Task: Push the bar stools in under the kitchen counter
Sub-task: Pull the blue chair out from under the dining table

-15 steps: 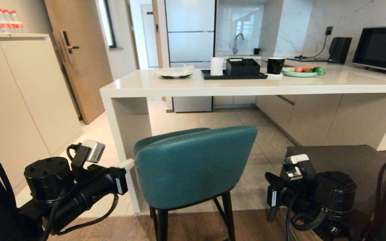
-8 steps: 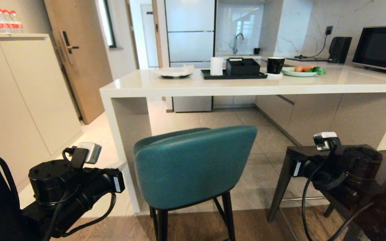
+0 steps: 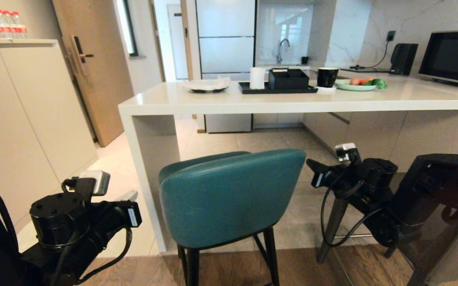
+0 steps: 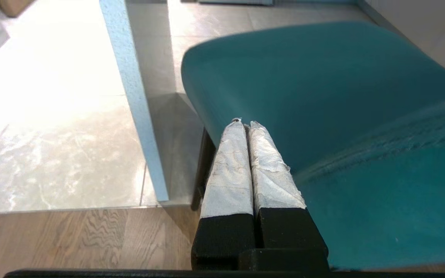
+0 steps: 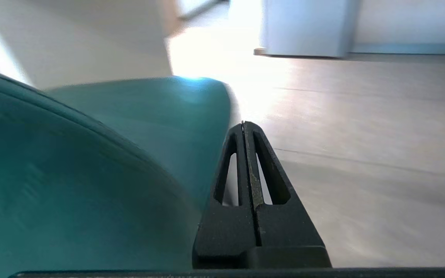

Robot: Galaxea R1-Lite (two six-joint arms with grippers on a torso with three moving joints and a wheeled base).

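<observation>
Left end effector (image 4: 245, 125) (fingers pressed together) beside teal stool (image 4: 323, 96).

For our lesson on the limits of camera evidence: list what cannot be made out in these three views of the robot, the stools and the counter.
- Dark-grey stool: head view, seat hidden behind the right arm; only legs show.
- Teal stool: head view, feet cut off by the bottom edge.
- Left gripper: whether its shut tips touch the stool is unclear in either view.
- Right gripper: wrist view blurred; contact unclear.
- Water bottles: labels too small.

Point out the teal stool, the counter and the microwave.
teal stool (image 3: 229, 198): head view, middle of seat-back.
counter (image 3: 292, 106): head view, front edge of slab.
microwave (image 3: 451, 55): head view, dark door.
</observation>
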